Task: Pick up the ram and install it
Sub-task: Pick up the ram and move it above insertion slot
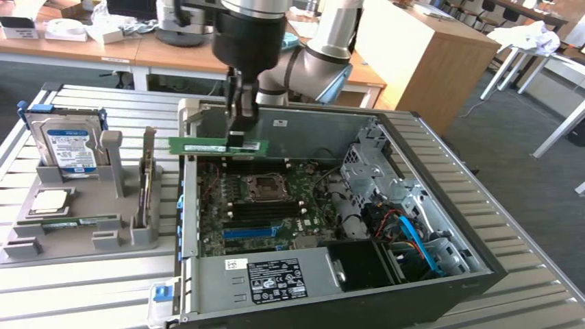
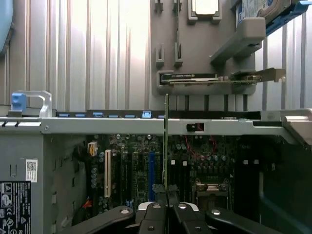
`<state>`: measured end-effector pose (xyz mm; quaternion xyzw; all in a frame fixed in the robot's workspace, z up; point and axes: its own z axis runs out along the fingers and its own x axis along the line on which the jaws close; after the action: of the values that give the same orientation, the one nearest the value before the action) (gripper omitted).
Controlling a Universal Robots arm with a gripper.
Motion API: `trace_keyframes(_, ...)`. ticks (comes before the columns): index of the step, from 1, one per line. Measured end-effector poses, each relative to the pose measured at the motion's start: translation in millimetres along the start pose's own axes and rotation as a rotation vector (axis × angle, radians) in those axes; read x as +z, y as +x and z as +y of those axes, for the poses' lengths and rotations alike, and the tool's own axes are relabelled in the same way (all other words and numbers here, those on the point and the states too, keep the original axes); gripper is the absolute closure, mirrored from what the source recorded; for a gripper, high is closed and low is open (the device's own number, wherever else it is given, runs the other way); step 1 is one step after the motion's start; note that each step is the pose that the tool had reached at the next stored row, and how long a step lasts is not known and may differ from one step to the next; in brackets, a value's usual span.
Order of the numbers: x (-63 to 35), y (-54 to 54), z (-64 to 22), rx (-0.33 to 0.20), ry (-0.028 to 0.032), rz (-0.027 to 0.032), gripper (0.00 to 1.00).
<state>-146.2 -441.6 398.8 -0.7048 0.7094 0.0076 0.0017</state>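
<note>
The ram [image 1: 205, 145] is a long thin green stick with a white label. It hangs level over the back left corner of the open computer case [image 1: 475, 271]. My gripper [image 1: 240, 140] comes down from above and is shut on the stick near its end toward the exterior view's right. In the wrist view the ram [image 2: 166, 141] appears edge-on as a thin green line rising from between my black fingertips [image 2: 155, 210]. Beneath it lies the motherboard [image 2: 131, 165] with its long slots [image 1: 265, 211].
A grey fixture tray [image 1: 82, 236] at the exterior view's left carries a silver-and-blue hard drive [image 1: 66, 144], a square processor chip [image 1: 51, 200] and an upright card [image 1: 146, 178]. Inside the case are the processor socket [image 1: 263, 186], a power supply [image 1: 265, 277] and blue cables [image 1: 416, 240].
</note>
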Motion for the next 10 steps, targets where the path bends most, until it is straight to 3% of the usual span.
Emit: trace_keyframes(10, -0.3, -0.2, -30.4, -0.002, -0.0001, 0.0, 0.88)
